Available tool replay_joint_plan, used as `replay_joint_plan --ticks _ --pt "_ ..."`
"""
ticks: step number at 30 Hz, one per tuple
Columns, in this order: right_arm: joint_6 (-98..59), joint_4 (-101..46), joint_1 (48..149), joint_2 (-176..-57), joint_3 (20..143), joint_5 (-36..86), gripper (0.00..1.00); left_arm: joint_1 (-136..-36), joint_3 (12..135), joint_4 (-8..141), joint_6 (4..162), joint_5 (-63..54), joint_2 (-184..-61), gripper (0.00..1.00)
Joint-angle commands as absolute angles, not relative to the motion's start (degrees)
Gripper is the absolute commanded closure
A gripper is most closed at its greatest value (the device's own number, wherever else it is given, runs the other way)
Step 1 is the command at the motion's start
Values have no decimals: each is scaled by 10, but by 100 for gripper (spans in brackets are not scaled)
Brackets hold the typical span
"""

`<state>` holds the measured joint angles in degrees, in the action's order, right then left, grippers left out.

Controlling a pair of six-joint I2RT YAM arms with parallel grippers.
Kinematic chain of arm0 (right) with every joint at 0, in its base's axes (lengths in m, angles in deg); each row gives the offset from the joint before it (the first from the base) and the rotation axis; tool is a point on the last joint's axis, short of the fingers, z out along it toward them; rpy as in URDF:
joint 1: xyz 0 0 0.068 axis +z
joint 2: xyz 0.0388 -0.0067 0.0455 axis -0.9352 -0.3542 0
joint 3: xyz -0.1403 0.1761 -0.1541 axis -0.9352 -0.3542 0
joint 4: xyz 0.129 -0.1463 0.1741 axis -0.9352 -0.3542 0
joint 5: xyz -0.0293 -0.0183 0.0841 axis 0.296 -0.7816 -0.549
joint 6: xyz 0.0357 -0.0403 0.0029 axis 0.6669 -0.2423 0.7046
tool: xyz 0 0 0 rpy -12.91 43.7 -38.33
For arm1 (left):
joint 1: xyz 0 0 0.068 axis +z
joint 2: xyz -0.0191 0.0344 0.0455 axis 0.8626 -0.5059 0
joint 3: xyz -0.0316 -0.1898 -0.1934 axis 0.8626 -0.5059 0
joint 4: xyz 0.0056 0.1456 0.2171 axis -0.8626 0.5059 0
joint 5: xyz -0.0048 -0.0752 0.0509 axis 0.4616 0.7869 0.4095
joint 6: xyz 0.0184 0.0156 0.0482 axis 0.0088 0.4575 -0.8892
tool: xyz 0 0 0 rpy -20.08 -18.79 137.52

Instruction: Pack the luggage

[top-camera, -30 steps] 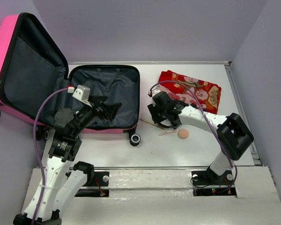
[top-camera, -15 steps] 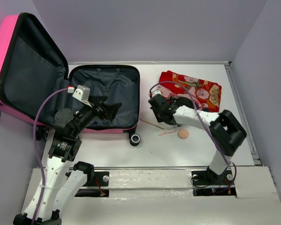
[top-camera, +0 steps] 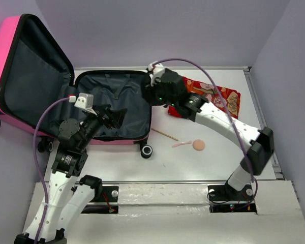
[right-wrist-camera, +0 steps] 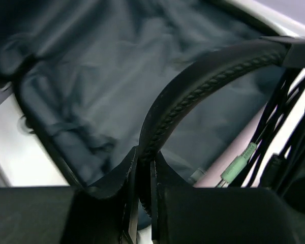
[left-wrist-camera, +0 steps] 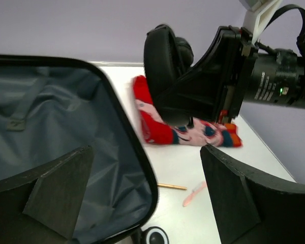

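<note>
No brand shows on the small bright pink hard-shell suitcase (top-camera: 112,91), and the white print on the right arm is too small to read. The suitcase lies open at the left of the white surface (top-camera: 213,162). Its grey-lined base is flat, long axis near to far, wheels at the near end, lid raised to the left. The left fingers (left-wrist-camera: 56,188) gape wide and empty over the base's near right part. The right fingers (right-wrist-camera: 107,195) pinch the band of black padded headphones (left-wrist-camera: 165,56) above the base's right rim.
</note>
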<state>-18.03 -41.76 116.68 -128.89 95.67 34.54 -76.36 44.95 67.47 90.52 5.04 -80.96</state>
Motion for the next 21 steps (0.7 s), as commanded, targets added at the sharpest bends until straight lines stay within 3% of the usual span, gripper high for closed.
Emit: replay_joint_plan --ticks 1,3,7,8,11,16,20,21 --pt "-187 -363 1193 -1438 1116 177 93 -755 477 739 920 -140 -793 1" --pt "-183 -375 1201 -1529 1215 163 93 -755 483 751 930 -204 -781 1" --pt "-196 -408 1224 -1654 1332 150 90 -755 483 756 932 -223 -767 1" --pt "-218 -417 1231 -1674 1378 173 65 -755 483 754 931 -219 -766 1" --pt "-254 -479 1251 -1718 1447 232 9 -755 482 751 930 -206 -769 1" --pt "-283 -465 1251 -1612 1327 266 12 -755 478 742 927 -180 -771 1" --pt "-286 -405 1238 -1412 1091 290 31 -755 475 736 923 -169 -774 1" --pt "-279 -390 1226 -1375 980 295 35 -755 473 735 923 -161 -774 1"
